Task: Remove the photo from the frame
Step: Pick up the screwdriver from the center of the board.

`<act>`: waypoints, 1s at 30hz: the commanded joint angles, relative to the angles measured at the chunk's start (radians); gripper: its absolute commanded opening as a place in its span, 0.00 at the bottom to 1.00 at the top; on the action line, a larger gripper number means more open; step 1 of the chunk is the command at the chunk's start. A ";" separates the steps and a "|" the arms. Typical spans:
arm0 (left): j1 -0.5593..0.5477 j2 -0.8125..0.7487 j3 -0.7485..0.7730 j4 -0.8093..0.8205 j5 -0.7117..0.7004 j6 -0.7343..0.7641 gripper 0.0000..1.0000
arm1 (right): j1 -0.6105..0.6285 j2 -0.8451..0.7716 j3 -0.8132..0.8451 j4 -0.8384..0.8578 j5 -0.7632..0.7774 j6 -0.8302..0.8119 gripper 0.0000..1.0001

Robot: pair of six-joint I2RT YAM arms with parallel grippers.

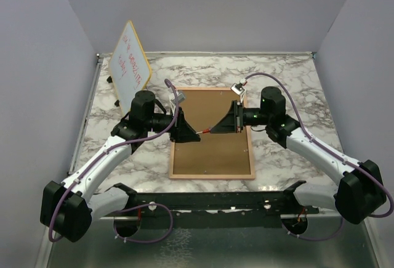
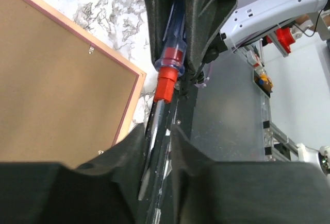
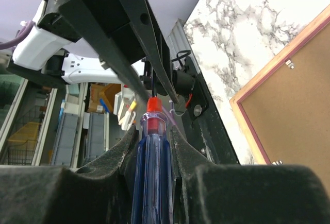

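I am watching my right claw (image 3: 154, 134) clamping the blue handle of a screwdriver (image 3: 151, 162) while my left claw (image 2: 157, 131) is closing on its shaft, both hovering over the frame (image 1: 212, 151) lying back-up on the worktop (image 1: 289, 89), photo hidden, whiteboard (image 1: 130, 64) leaning beyond.

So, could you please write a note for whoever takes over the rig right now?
Right gripper shut on the screwdriver, at its blue handle.
Left gripper: its jaws flank the shaft; grip unclear.
Both hover over the frame, lying face down on the marble table, fibreboard back on; photo hidden.
Done: tool in hand.
Left: release the back clips, lift the back, take out the photo.
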 commanded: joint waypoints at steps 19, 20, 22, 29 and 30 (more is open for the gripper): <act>-0.007 -0.025 -0.010 0.016 0.008 0.009 0.00 | -0.001 -0.054 0.000 0.028 -0.073 -0.030 0.51; -0.007 -0.025 -0.011 0.016 0.006 0.009 0.00 | -0.001 -0.057 -0.002 0.034 -0.077 -0.029 0.51; -0.008 -0.024 -0.012 0.016 0.005 0.009 0.00 | 0.000 -0.063 -0.005 0.041 -0.087 -0.030 0.50; -0.008 -0.020 -0.012 0.015 0.039 0.014 0.00 | 0.000 -0.079 -0.016 0.082 -0.097 -0.023 0.44; -0.008 -0.020 -0.012 0.016 0.052 0.015 0.00 | 0.000 -0.079 -0.017 0.090 -0.096 -0.018 0.47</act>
